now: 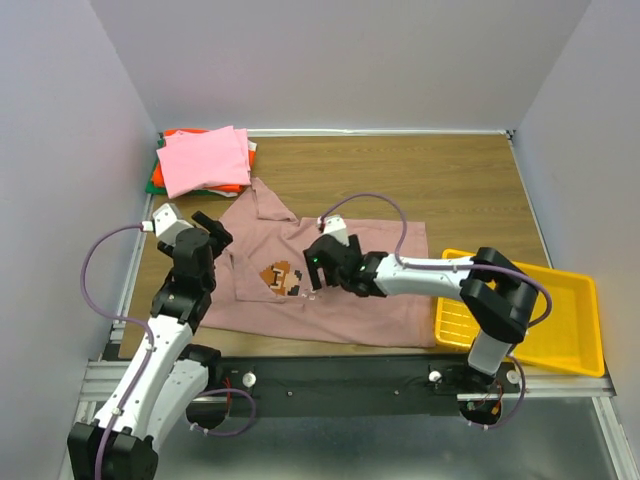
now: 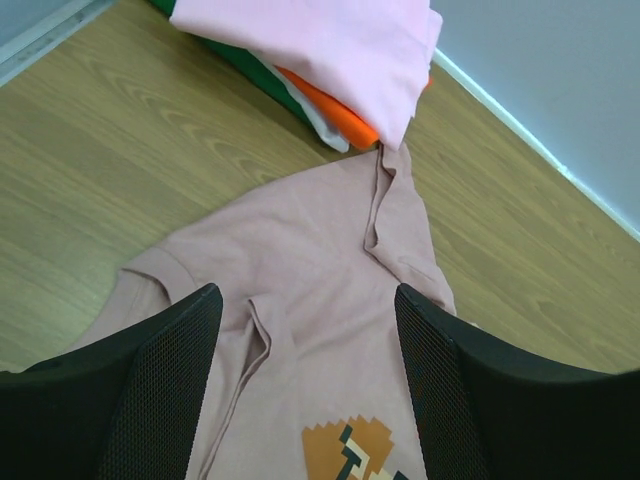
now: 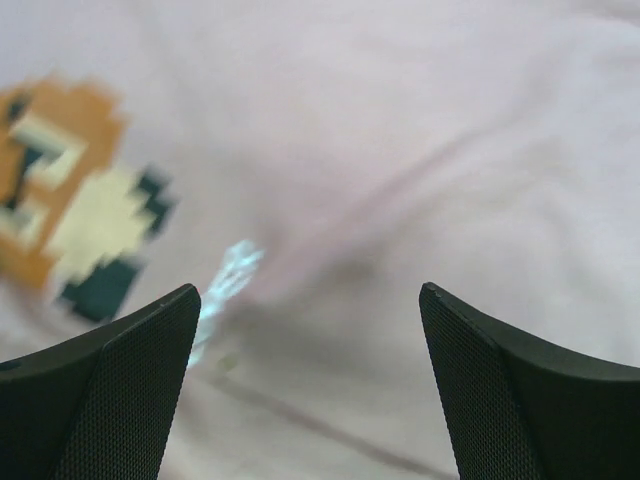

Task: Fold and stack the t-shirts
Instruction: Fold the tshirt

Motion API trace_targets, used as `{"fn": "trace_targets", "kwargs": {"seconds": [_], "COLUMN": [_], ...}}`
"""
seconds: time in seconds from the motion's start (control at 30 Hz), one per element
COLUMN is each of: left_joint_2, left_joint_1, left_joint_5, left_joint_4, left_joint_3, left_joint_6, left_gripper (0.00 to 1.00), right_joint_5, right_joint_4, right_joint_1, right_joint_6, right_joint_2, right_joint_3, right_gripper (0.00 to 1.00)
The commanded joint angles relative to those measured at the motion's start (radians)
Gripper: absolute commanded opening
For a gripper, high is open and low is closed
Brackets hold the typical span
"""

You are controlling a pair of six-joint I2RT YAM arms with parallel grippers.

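The right gripper (image 1: pixel 318 262) hangs low over the chest of the mauve shirt (image 1: pixel 385 312). Its jaws are spread wide with nothing between them. Its own camera shows only cloth in the gap, and I cannot tell whether the tips touch it. The left gripper (image 2: pixel 305 305) is also wide open and empty, poised above the shoulder end of the shirt.

The shirt lies spread flat with its print (image 1: pixel 283 278) up, in the middle of the desk (image 1: pixel 450 180) toward the near edge. Its neck end points to the left edge and its hem to the right, and one sleeve (image 1: pixel 265 203) reaches toward the far left corner.

The shirt looks thin, light and limp. It should sag from any single hold, wrinkle readily, and drag rather than slide on the wood. The flat chest offers little to pinch. The sleeve, the shoulder seam or the hem are likelier holds, best taken at two points together.

In the far left corner sits the pile of folded shirts (image 1: pixel 205 160), pink on top, with the sleeve tip reaching its edge. A yellow tray (image 1: pixel 575 340) rests at the near right corner.
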Motion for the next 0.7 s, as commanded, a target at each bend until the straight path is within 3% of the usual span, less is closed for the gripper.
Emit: {"fn": "trace_targets", "kwargs": {"seconds": [0.0,0.23,0.4,0.67], "left_joint_2": [0.042,0.184,0.224,0.384], "left_joint_1": [-0.033,-0.073,-0.128,-0.162], "left_joint_5": [-0.095,-0.043,-0.086,0.043], "left_joint_4": [-0.101,-0.219,-0.418,-0.584], "left_joint_3": [0.012,0.099,0.197,0.162], "left_joint_6": [-0.053,-0.053,-0.179,-0.366], "left_gripper": [0.77,0.76,0.73,0.70], "right_joint_5": [0.033,-0.114,-0.243,-0.353], "right_joint_4": [0.022,0.082,0.096,0.118], "right_joint_1": [-0.116,-0.317,-0.406,-0.529], "right_joint_6": [-0.040,-0.058,-0.055,-0.043], "right_joint_2": [-0.056,-0.114,-0.150,-0.228], "right_joint_3": [-0.034,-0.024,-0.002,-0.054], "right_gripper": [0.96,0.97,0.97,0.97]}}
